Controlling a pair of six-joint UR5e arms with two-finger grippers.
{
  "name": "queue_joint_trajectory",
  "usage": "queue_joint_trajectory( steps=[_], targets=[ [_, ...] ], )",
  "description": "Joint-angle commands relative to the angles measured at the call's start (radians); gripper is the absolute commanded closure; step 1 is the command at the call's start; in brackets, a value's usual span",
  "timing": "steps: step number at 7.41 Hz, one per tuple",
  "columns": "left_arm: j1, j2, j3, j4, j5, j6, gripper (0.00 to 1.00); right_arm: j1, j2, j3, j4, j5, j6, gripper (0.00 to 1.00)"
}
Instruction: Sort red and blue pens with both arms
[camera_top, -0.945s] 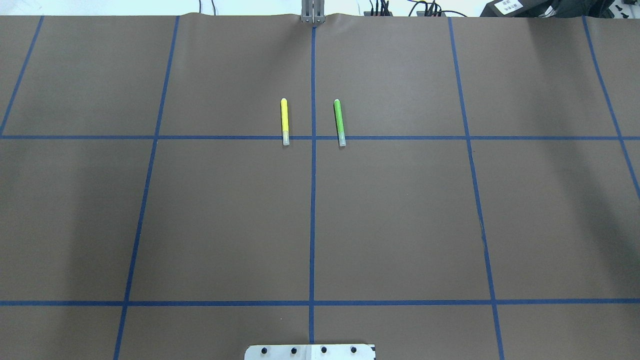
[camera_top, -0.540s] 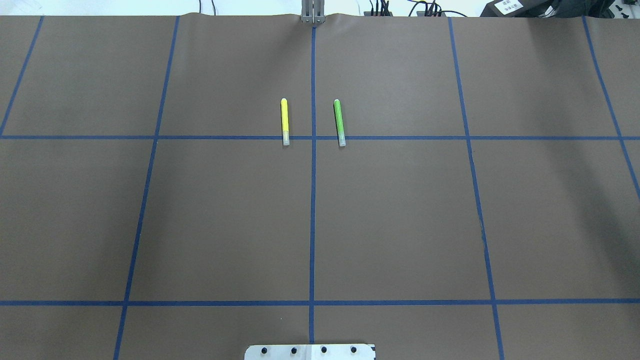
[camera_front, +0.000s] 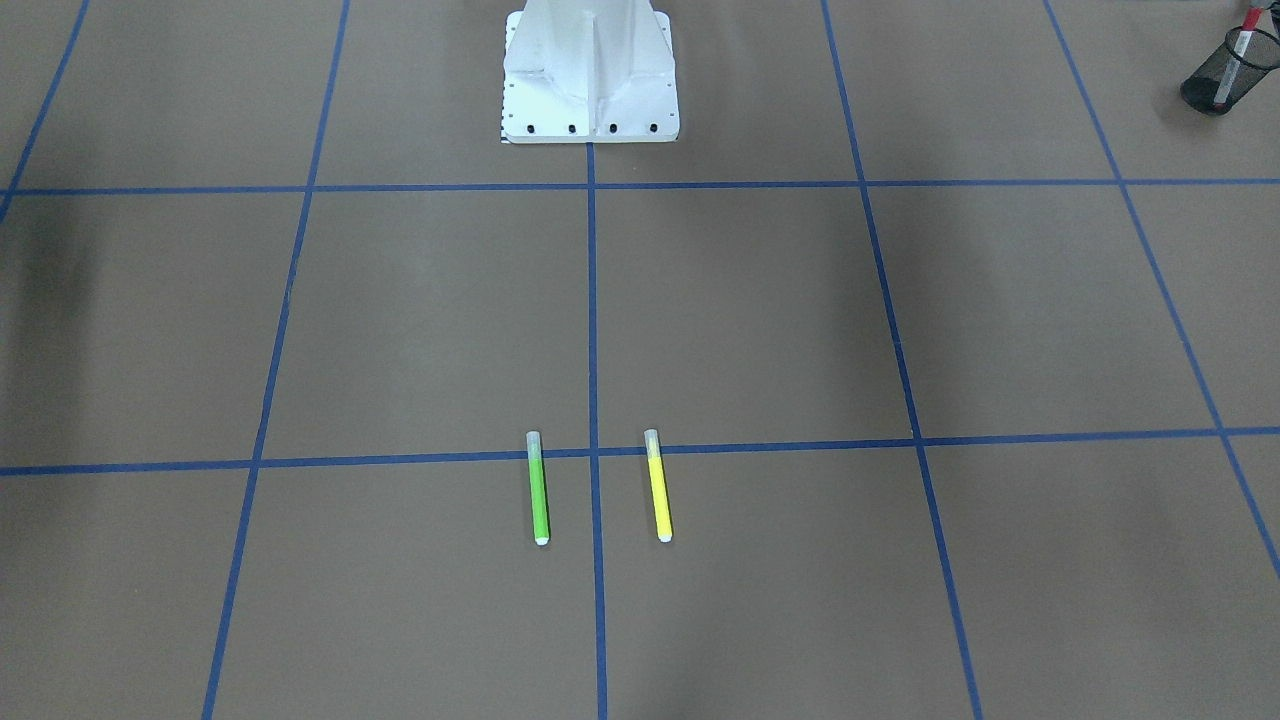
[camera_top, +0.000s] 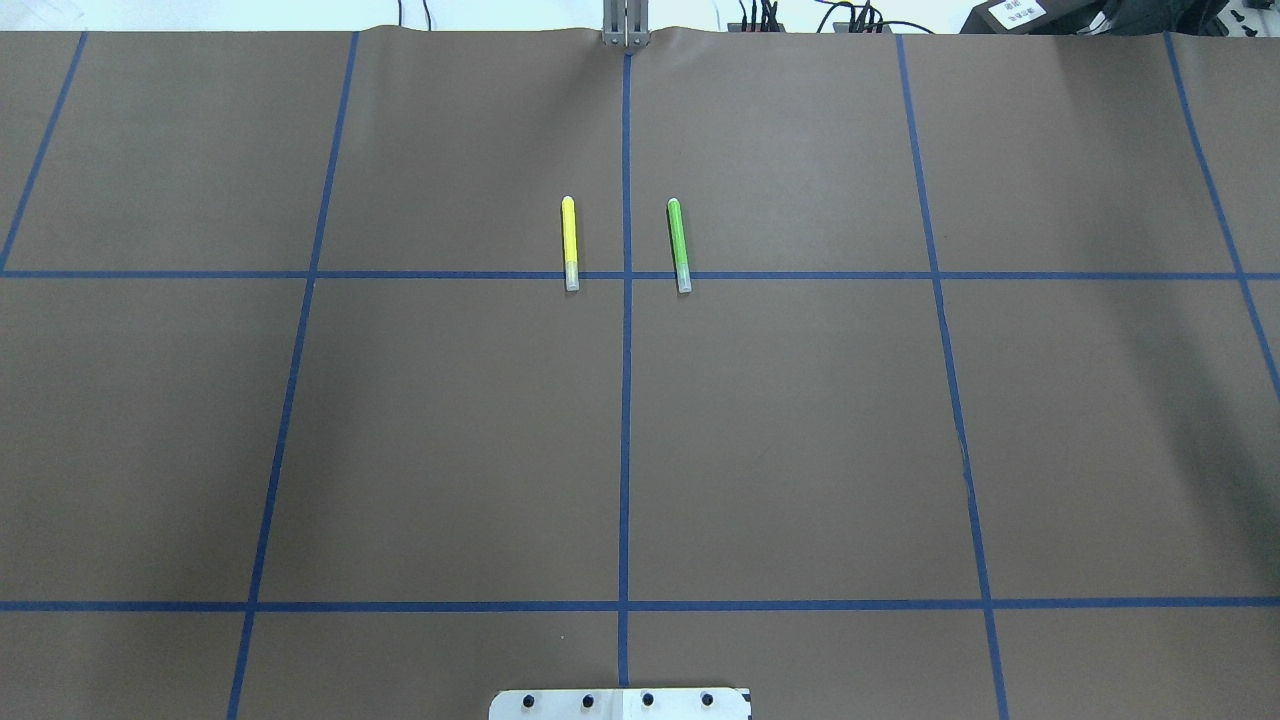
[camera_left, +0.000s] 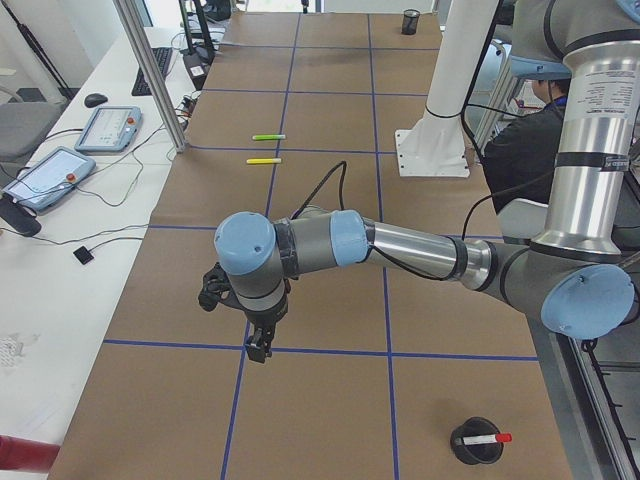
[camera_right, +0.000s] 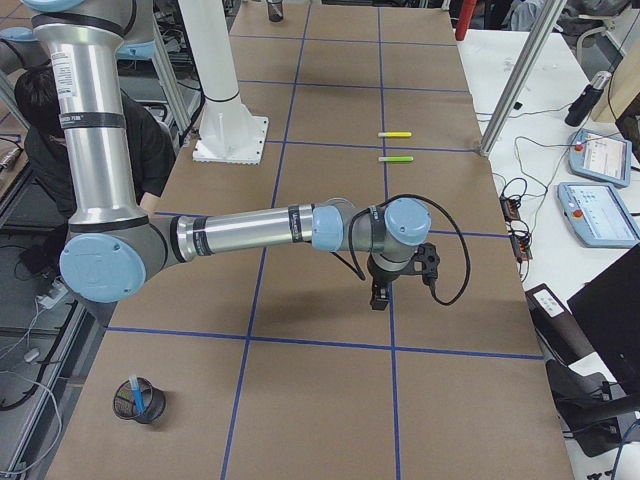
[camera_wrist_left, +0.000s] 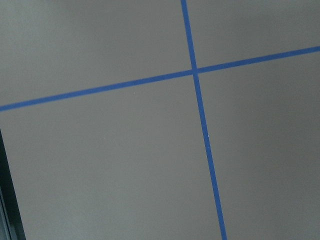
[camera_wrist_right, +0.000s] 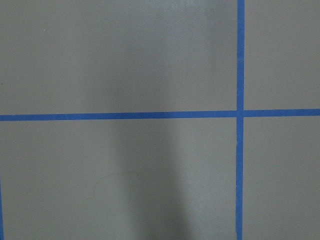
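The red pen (camera_left: 483, 438), white-barrelled with red ends, stands in a black mesh cup (camera_left: 470, 452) near the table end on my left; it also sticks out of that cup (camera_front: 1208, 85) as the red pen (camera_front: 1236, 52). The blue pen (camera_right: 134, 391) stands in another black mesh cup (camera_right: 146, 404) at the end on my right. My left gripper (camera_left: 258, 349) hangs over bare paper, away from the cup. My right gripper (camera_right: 379, 298) hangs likewise. Only the side views show them, so I cannot tell whether either is open or shut. Both wrist views show only brown paper and blue tape, but for a dark strip at the left edge of the left one.
A yellow marker (camera_top: 569, 243) and a green marker (camera_top: 679, 245) lie parallel either side of the centre tape line. The white pedestal (camera_front: 590, 75) stands at the robot's edge. A person (camera_left: 525, 140) sits behind the robot. Tablets (camera_right: 600, 210) and cables lie beyond the table's far edge.
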Motion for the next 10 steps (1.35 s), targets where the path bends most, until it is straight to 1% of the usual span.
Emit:
queue_joint_trajectory(
  steps=[1, 2, 3, 4, 5, 7, 8, 10],
  targets=[
    [0.122, -0.009, 0.003, -0.082, 0.000, -0.217, 0.00, 0.000, -0.029, -0.036, 0.055, -0.072, 0.003, 0.00],
    [0.133, -0.006, 0.018, -0.142, 0.002, -0.222, 0.00, 0.000, -0.033, -0.039, 0.055, -0.085, 0.003, 0.00],
    [0.133, -0.009, 0.065, -0.202, 0.002, -0.225, 0.00, 0.000, -0.033, -0.042, 0.056, -0.085, 0.003, 0.00],
    [0.133, -0.004, 0.125, -0.294, 0.004, -0.236, 0.00, 0.000, -0.032, -0.044, 0.056, -0.086, 0.003, 0.00],
    [0.133, -0.003, 0.145, -0.337, 0.005, -0.284, 0.00, 0.000, -0.026, -0.042, 0.056, -0.086, 0.005, 0.00],
    [0.132, 0.002, 0.144, -0.340, 0.005, -0.296, 0.00, 0.010, -0.023, -0.042, 0.098, -0.124, 0.011, 0.00],
    [0.132, 0.003, 0.138, -0.340, 0.005, -0.296, 0.00, 0.031, -0.020, -0.042, 0.098, -0.125, 0.011, 0.00],
    [0.132, 0.015, 0.133, -0.345, 0.005, -0.299, 0.00, 0.066, -0.059, -0.042, 0.098, -0.117, 0.011, 0.00]
  ],
)
